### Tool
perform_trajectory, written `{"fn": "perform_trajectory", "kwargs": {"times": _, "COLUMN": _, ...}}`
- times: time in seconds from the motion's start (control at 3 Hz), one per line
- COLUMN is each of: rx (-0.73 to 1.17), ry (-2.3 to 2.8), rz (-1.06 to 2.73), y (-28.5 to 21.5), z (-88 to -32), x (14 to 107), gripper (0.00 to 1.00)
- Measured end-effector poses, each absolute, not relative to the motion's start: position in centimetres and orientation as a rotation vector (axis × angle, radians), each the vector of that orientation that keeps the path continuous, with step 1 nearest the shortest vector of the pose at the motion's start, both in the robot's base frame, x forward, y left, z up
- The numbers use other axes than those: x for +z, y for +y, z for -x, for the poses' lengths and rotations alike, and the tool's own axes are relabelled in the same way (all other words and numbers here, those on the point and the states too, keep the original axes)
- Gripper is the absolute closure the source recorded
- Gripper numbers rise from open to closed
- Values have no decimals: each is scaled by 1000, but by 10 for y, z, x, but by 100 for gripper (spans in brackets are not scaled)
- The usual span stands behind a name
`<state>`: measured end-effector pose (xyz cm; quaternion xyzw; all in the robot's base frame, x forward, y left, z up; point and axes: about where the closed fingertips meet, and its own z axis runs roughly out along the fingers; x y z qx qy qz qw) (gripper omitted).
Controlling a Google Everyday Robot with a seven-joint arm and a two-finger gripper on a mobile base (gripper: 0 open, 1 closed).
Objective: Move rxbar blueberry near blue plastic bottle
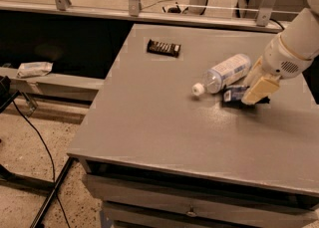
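While the gripper [255, 92] hangs low over the grey surface [149, 122], its jaws cover one end of the rxbar blueberry [233, 94]; whether they clench it or sit slack cannot be told. The bar juts out left of the jaws, seemingly on the surface. Just beyond it lies the blue plastic bottle [227, 71], tipped on its side. This looks like the placing step; next, lifting clear without nudging the bottle.
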<state>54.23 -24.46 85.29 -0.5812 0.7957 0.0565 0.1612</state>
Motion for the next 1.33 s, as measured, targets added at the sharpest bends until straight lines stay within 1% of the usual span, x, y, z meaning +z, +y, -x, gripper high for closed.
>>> {"fn": "perform_trajectory", "kwargs": {"times": 0.33, "rx": 166, "ry": 2273, "rz": 1664, "y": -243, "z": -542, "x": 850, "gripper": 0}}
{"fn": "perform_trajectory", "kwargs": {"times": 0.67, "rx": 167, "ry": 2272, "rz": 1663, "y": -243, "z": -542, "x": 850, "gripper": 0}}
{"fn": "perform_trajectory", "kwargs": {"times": 1.0, "rx": 198, "ry": 2246, "rz": 1595, "y": -259, "z": -537, "x": 862, "gripper": 0}}
{"fn": "perform_trajectory", "kwargs": {"times": 1.33, "rx": 232, "ry": 2168, "rz": 1427, "y": -310, "z": -523, "x": 900, "gripper": 0}}
